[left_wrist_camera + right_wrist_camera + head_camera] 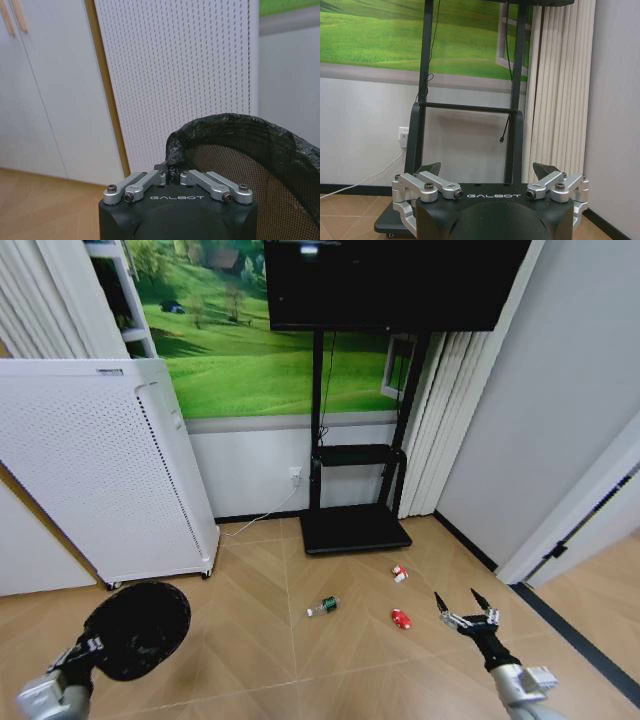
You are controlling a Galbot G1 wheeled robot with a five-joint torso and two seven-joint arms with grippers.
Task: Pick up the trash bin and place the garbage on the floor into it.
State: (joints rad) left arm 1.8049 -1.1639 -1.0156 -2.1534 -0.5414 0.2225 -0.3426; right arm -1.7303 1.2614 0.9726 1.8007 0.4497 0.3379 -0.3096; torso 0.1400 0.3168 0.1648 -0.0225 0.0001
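L tool [88, 648] sits low at L of head view, fingers [150, 179] pinched together on rim of trash bin [137, 629], which hangs off the floor, tilted w/ mouth toward cam, black liner over rim. White perforated appliance [110, 470] stands behind it vs wall. Garbage lies on wood floor [250, 570] mid-frame, pcs apart: clear bottle w/ green label [323, 606], red can-like pc [401, 619] near it, red/white packet [400, 573] closer to black TV stand [355, 525]. R tool [466, 617] hovers just R of red pc, fingers [543, 171] spread wide apart, holding nothing.
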